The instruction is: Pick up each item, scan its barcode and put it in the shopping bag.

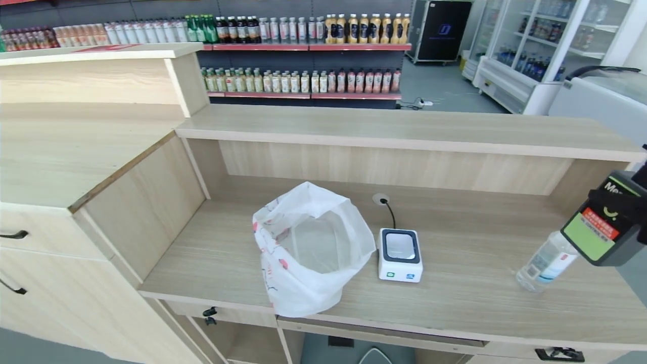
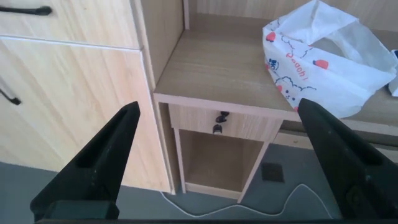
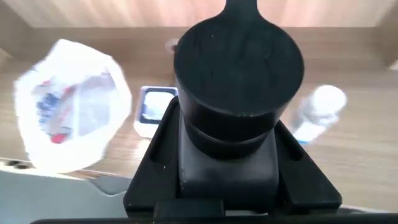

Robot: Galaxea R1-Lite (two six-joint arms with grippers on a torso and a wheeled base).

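Note:
A white shopping bag (image 1: 308,247) (image 2: 323,68) (image 3: 68,106) stands open on the wooden counter (image 1: 470,298). Right beside it is a small white barcode scanner (image 1: 400,254) (image 3: 149,109). A clear water bottle (image 1: 546,262) (image 3: 320,112) stands at the counter's right end. Just above that bottle, my right gripper (image 1: 638,202) is shut on a black bottle with a green label (image 1: 601,227) (image 3: 239,68), held in the air. My left gripper (image 2: 217,168) hangs open and holds nothing, low in front of the counter's left end.
A raised ledge (image 1: 404,129) runs along the back of the counter, and a tall cabinet with drawers (image 1: 60,167) walls off the left side. The scanner's cable (image 1: 390,212) runs to a hole behind it. Drink shelves and fridges stand far behind.

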